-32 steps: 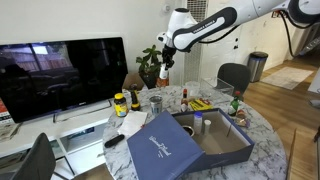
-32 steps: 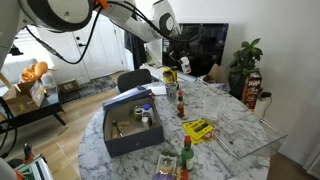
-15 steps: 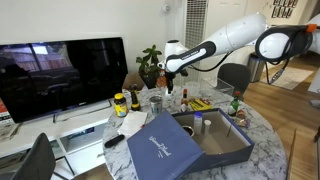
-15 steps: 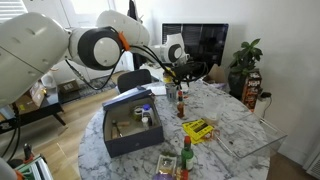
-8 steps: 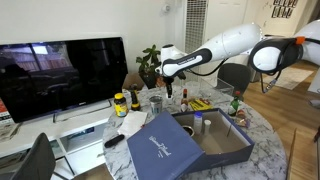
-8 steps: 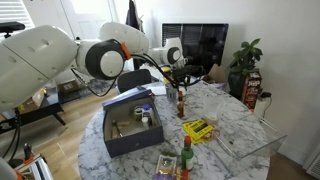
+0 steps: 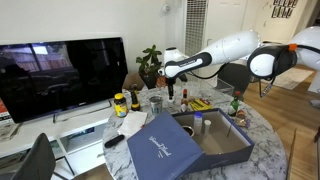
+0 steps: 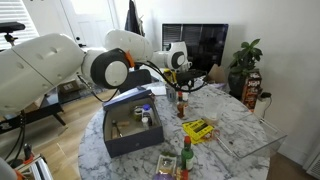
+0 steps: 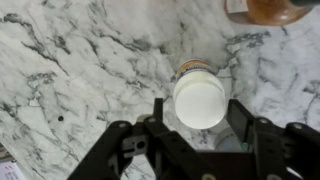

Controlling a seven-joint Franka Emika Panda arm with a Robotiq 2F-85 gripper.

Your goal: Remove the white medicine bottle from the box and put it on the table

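Note:
My gripper (image 9: 199,118) points straight down, open above the white medicine bottle (image 9: 200,97). I see its round white cap from above between the two black fingers, low over the marble table (image 9: 70,60). In both exterior views the gripper (image 7: 171,92) (image 8: 181,88) hangs at the far side of the table (image 7: 268,150) (image 8: 245,125), away from the box; the bottle is too small to make out there. The navy box (image 7: 215,150) (image 8: 125,143) lies open, lid (image 7: 160,147) tipped back. A greyer small bottle (image 7: 197,123) (image 8: 146,117) stands inside it.
A red-capped sauce bottle stands close to the gripper. A yellow-labelled jar (image 7: 120,104), a yellow packet (image 8: 198,128), a red-capped green bottle and a brown jar (image 9: 270,9) crowd the tabletop. A TV (image 7: 60,75) stands behind.
The arm has swung down from high above the table's far side. The gripper now sits low over the marble, open above the bottle.

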